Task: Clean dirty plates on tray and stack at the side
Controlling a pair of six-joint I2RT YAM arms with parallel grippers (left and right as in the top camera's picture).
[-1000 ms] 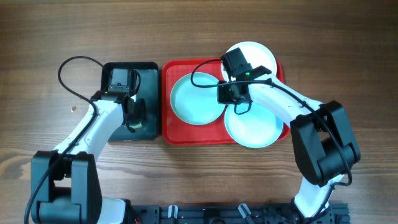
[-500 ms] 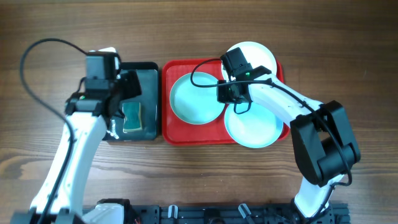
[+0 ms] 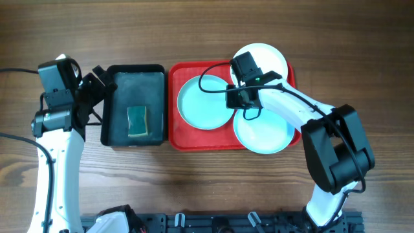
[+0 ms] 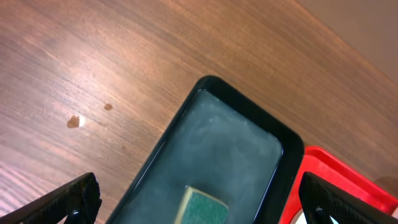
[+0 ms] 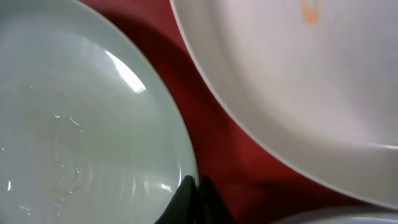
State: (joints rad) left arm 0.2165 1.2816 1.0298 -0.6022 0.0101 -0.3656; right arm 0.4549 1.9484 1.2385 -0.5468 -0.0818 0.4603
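The red tray [image 3: 173, 139] carries three plates: a pale aqua plate [image 3: 200, 103] at the left, a white plate [image 3: 268, 58] at the back and a second aqua plate [image 3: 265, 136] at the front right. My right gripper [image 3: 231, 97] is shut on the right rim of the left aqua plate [image 5: 74, 124]; in the right wrist view its fingertips [image 5: 186, 196] pinch that rim, with the white plate [image 5: 298, 81] beyond. My left gripper [image 3: 100, 83] is open and holds nothing, beside the black basin's left edge.
A black basin [image 3: 152, 81] stands left of the tray, with a green sponge [image 3: 137, 121] lying loose inside. In the left wrist view the sponge [image 4: 202, 208] and basin [image 4: 230, 137] lie between the spread fingers [image 4: 68, 202]. Small drops of water dot the wood.
The left gripper has opened, left the sponge in the basin and swung up and away to the left. The right gripper has stayed on the aqua plate's rim.
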